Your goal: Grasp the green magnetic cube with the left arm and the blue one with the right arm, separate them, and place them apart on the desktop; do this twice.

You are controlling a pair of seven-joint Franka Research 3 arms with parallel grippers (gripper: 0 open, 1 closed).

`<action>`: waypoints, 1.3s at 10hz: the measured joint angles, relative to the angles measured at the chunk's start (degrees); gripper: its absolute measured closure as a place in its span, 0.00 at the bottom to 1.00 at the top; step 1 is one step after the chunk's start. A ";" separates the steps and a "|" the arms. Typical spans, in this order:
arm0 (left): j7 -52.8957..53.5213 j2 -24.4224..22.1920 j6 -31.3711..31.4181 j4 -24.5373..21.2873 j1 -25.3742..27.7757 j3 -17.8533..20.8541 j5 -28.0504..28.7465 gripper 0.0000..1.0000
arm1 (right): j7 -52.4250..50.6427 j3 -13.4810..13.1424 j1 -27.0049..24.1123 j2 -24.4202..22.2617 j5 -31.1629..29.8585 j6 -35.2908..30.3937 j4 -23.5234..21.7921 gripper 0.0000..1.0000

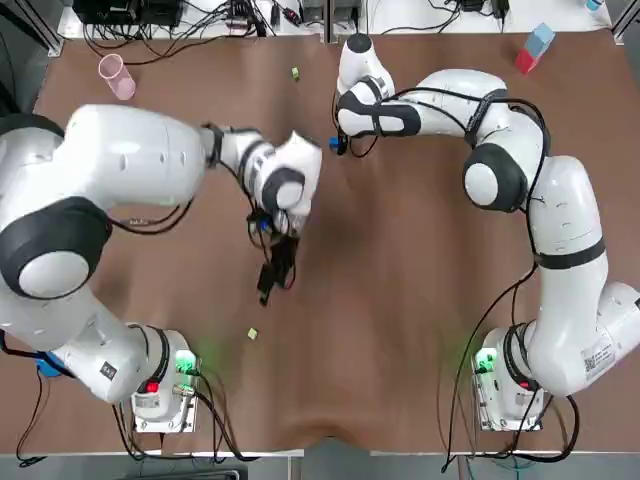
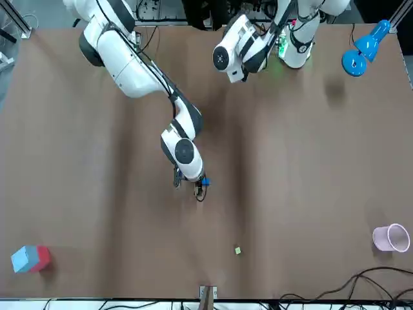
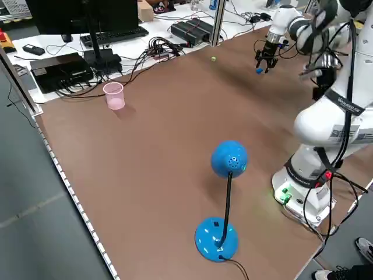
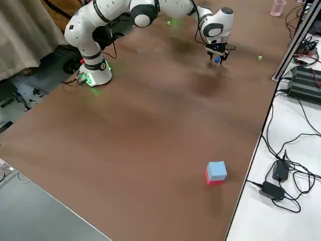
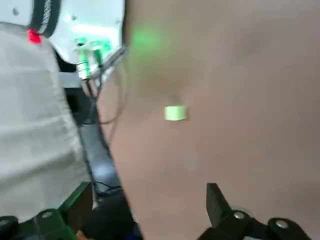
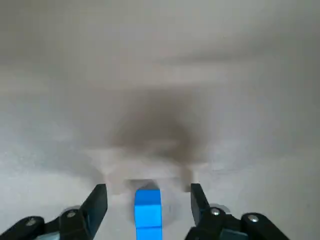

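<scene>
Right gripper (image 6: 147, 187) is low over the table (image 1: 400, 260), far side near the middle. Its fingers are spread wide, with the blue cube (image 6: 147, 209) on the table between them; I see no contact with either finger. Left gripper (image 1: 275, 268) hovers mid-table, open and holding nothing. One green cube (image 5: 175, 113) lies between it and the left arm's base, apart from the fingers. I see a second green cube (image 1: 295, 72) near the far edge, well apart from the blue one.
</scene>
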 joint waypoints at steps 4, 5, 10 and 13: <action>-2.37 7.58 1.94 20.99 10.86 3.85 5.55 0.00 | -0.01 0.04 -0.07 -0.05 -0.05 0.00 -0.02 0.24; -2.65 12.29 2.90 27.14 10.83 6.47 6.34 0.00 | -0.01 0.04 -0.09 -0.06 -0.06 0.00 -0.02 0.25; -6.59 30.62 27.37 43.09 2.21 17.90 8.62 0.00 | -0.18 0.00 -0.52 -0.29 -0.13 -0.04 0.00 0.25; -9.11 33.24 34.76 43.30 -1.16 18.86 8.62 0.04 | -1.15 -0.72 -1.41 -2.43 -0.33 0.20 -1.40 0.24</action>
